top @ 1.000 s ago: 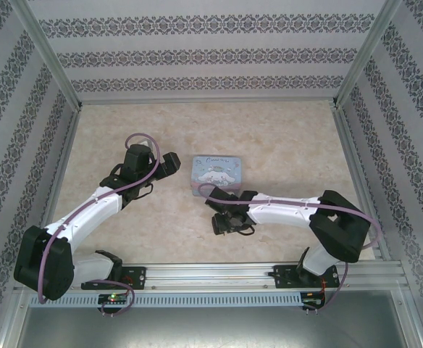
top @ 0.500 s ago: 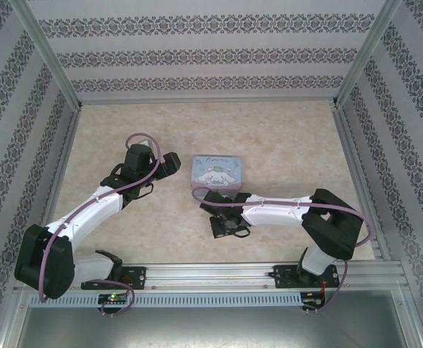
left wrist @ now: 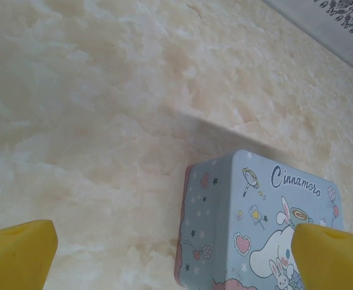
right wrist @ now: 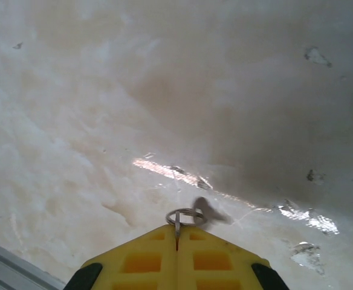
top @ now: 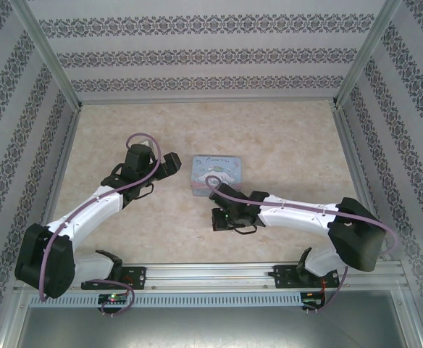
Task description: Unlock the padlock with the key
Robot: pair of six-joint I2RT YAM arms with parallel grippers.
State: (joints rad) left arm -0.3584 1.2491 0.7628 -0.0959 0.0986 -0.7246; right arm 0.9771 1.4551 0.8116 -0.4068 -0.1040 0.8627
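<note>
The surface (top: 284, 138) is a pale stone-look sheet, cream marbled with tan, reaching back to patterned walls on three sides and forward to a metal rail (top: 219, 274) along the near edge. One thing lies flat on it, roughly at the middle: a pastel-blue rectangular tin (top: 215, 170), lid up, printed with a white cartoon rabbit-like figure, stars, hearts and lettering that begins "Cinnamoro". In the left wrist view a soft grey shadow crosses the surface just beyond the tin's far corner. In the right wrist view the surface looks glossy, with a bright streak of reflected light (right wrist: 170, 170) and a few small dark specks (right wrist: 316, 56).
</note>
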